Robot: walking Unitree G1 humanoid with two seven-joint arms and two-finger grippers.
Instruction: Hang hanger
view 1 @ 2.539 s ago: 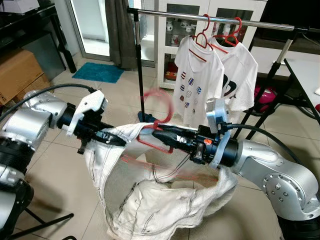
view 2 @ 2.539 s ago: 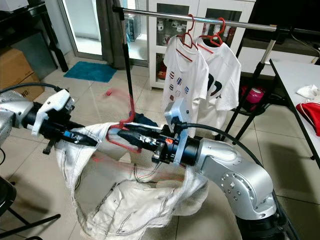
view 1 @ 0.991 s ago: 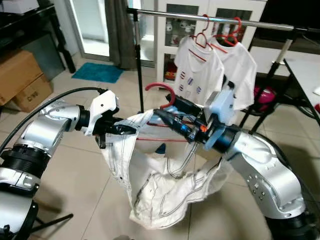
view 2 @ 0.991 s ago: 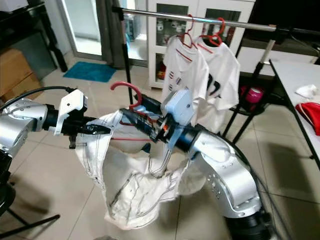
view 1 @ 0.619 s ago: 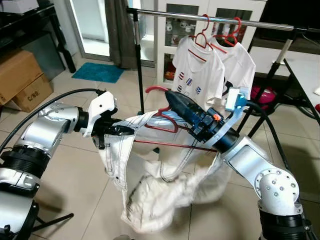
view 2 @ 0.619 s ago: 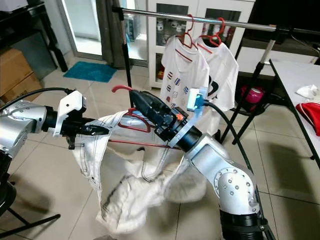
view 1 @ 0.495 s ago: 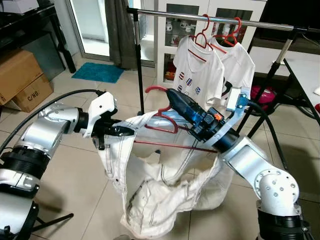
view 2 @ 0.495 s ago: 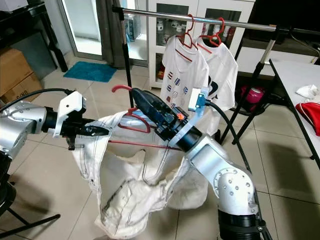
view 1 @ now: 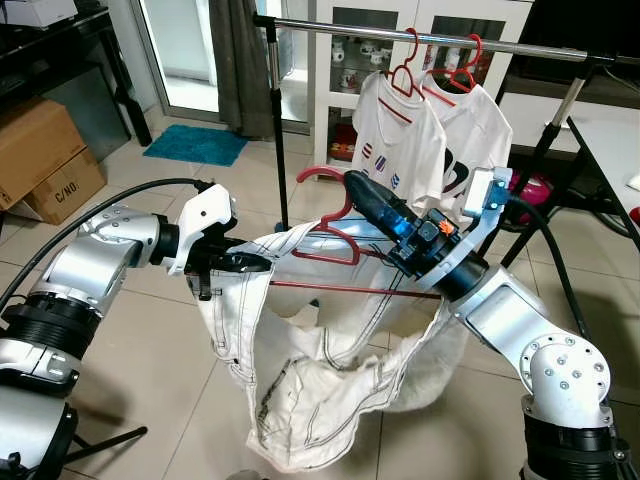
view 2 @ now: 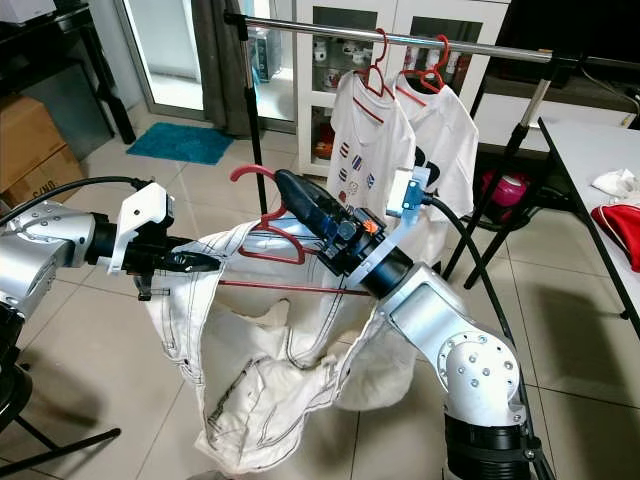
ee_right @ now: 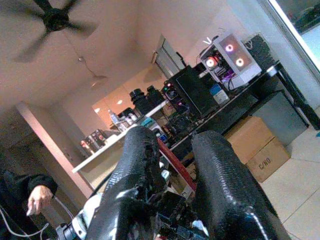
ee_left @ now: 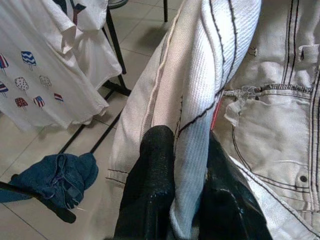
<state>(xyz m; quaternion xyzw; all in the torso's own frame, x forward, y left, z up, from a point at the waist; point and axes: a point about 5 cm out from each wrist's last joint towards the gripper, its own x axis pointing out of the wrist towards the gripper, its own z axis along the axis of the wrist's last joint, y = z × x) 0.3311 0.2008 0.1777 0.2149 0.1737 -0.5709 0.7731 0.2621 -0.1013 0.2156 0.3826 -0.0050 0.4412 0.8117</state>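
Note:
A red hanger (view 1: 334, 249) sits tilted in front of me, its hook (view 1: 318, 178) pointing up, well below the metal rail (view 1: 420, 38). My right gripper (view 1: 357, 188) is shut on the hanger's neck; the red strip (ee_right: 174, 164) shows between its black fingers (ee_right: 141, 154). A white denim garment (view 1: 320, 380) drapes over the hanger and sags toward the floor. My left gripper (view 1: 260, 263) is shut on the garment's left edge and holds it out sideways; the white cloth (ee_left: 200, 75) is pinched between its fingers (ee_left: 154, 165).
Two white T-shirts (view 1: 400, 150) on red hangers hang on the rail's right part. Cardboard boxes (view 1: 40, 150) stand at left, a blue mat (view 1: 195, 145) lies farther back, a white table (view 1: 612, 140) is at right. Blue cloth (ee_left: 65, 175) lies on the floor.
My right arm has lifted the hanger from waist height up and to the right, tilting its hook upward. The garment rose with it and still hangs beneath. The left gripper shifted slightly.

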